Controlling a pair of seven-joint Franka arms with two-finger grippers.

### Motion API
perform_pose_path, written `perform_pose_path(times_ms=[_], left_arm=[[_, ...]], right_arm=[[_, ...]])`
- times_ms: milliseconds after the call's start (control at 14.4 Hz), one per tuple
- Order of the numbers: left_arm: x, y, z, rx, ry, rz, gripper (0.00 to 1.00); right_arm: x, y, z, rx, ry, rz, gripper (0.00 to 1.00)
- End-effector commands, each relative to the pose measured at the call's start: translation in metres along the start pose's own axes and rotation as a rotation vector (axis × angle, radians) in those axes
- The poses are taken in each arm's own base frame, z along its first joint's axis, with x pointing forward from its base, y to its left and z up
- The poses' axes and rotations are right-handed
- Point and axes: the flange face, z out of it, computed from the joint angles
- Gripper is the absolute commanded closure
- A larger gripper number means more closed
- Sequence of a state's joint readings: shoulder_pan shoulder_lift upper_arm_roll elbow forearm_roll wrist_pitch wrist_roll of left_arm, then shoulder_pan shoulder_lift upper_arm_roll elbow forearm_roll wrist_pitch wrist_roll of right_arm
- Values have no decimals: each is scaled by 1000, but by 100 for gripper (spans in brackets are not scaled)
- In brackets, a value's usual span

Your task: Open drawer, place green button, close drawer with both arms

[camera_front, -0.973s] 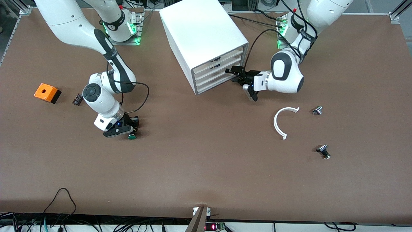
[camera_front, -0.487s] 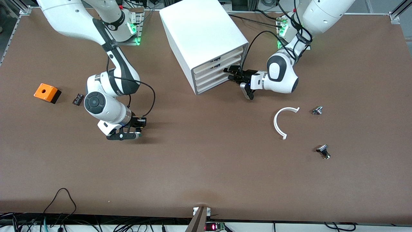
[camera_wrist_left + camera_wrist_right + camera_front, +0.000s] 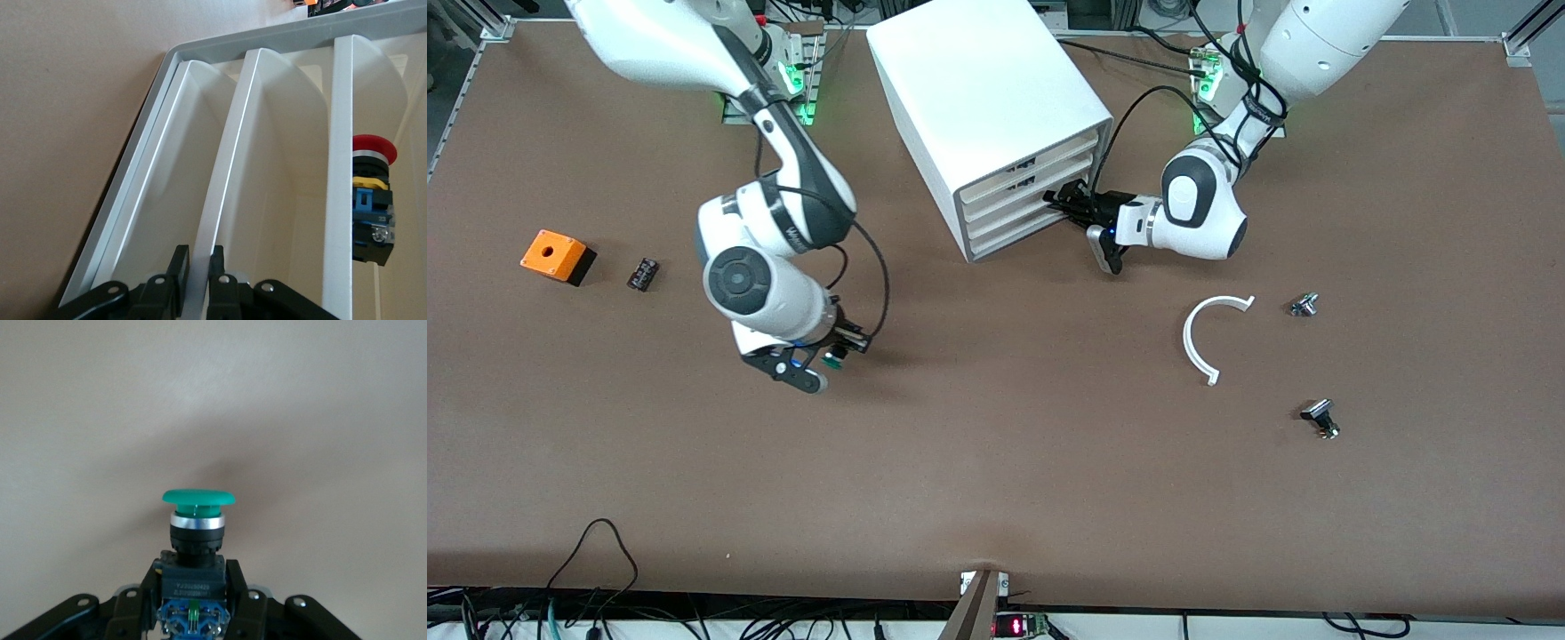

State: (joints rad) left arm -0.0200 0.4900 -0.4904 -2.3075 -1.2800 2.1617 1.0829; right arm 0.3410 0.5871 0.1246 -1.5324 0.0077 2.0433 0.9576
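Note:
The white cabinet (image 3: 978,80) stands at the back middle of the table. My left gripper (image 3: 1069,200) is at its front, shut on the lip of the second-lowest drawer (image 3: 1005,220). In the left wrist view the black fingertips (image 3: 179,267) pinch that drawer's thin white edge (image 3: 223,193), with the gripper (image 3: 198,267) around it. The drawer front sits level with the others. My right gripper (image 3: 827,357) hangs over bare table toward the right arm's end, shut on the button (image 3: 835,359). Its fingers clamp the button's black body, and the green cap (image 3: 197,497) points away from the gripper (image 3: 193,587).
An orange box (image 3: 557,256) and a small black part (image 3: 642,273) lie toward the right arm's end. A white curved strip (image 3: 1199,336) and two silver-black knobbed parts (image 3: 1304,305) (image 3: 1320,418) lie toward the left arm's end. A red-capped button (image 3: 373,193) sits in a neighbouring drawer.
My left gripper has gone from open to shut on the drawer's lip. My right gripper has lifted the green button off the table and carried it a little toward the cabinet.

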Motion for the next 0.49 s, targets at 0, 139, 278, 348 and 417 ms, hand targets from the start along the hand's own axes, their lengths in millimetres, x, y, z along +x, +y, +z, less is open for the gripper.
perform_pose_path(times_ms=[0, 139, 278, 348, 417], left_arm=[[13, -4, -17, 10, 59, -8, 100], [24, -6, -35, 17, 93, 1, 100], [38, -7, -54, 31, 115, 28, 100], [46, -9, -63, 39, 121, 39, 100], [52, -16, -75, 52, 130, 41, 100]], right_arm=[[-10, -37, -6, 19, 12, 160, 100], [-20, -58, -9, 45, 20, 236, 100], [-33, -78, -14, 76, 29, 292, 100], [-37, -86, -19, 96, 33, 319, 100], [-41, -93, -23, 112, 36, 341, 100]])
